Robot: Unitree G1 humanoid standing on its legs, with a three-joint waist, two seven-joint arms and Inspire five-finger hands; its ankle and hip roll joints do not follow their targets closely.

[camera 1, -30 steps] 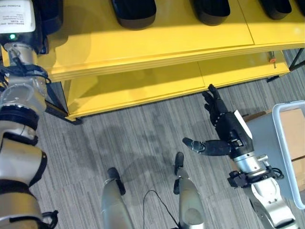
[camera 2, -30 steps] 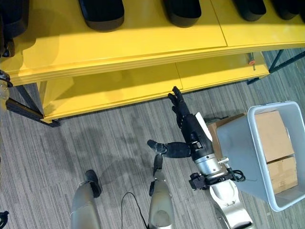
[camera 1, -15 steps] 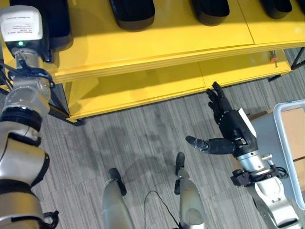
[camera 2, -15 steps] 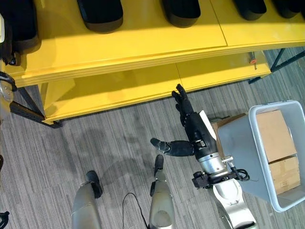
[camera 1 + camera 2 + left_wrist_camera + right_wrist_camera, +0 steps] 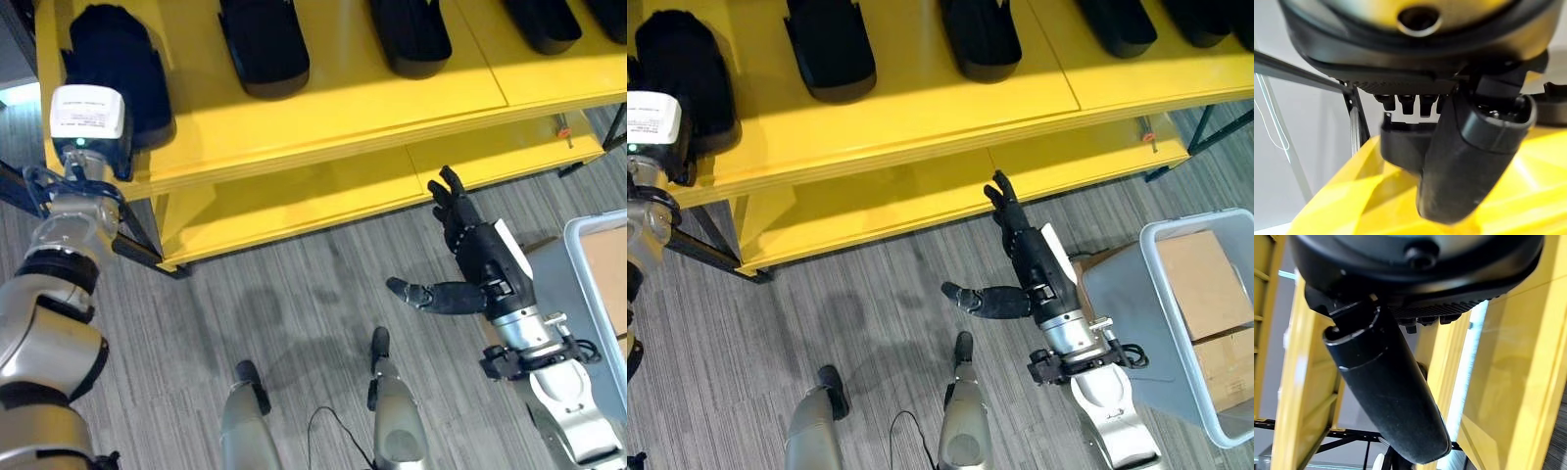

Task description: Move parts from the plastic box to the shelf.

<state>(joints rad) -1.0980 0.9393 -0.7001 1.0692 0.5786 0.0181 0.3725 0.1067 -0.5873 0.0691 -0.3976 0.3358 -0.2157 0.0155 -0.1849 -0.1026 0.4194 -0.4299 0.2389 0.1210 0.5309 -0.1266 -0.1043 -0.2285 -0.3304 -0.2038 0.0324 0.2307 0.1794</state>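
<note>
While the right hand [image 5: 1031,257] hangs over the grey striped carpet floor [image 5: 872,333] with its fingers straight and thumb stuck out sideways, holding nothing at all, the left hand is up at about 10 o'clock against a middle tier of the bright yellow metal shelf [image 5: 921,98]. The left fingers are spread open: the left wrist view gives a thumb and the black moulded part past it, just let go on the shelf.

Several long black moulded plastic parts [image 5: 830,44] already sit in a row on that tier, and the one at the far left [image 5: 118,73] lies right by the left wrist. The pale grey plastic box [image 5: 1176,323] stands on the floor at roughly 4 o'clock, just beside the right forearm, with brown cardboard cartons [image 5: 1200,284] inside.

My read: this is the gap between a placement and the next pickup. Next up, the left hand draws back from the shelf while the empty right hand stays held out.
</note>
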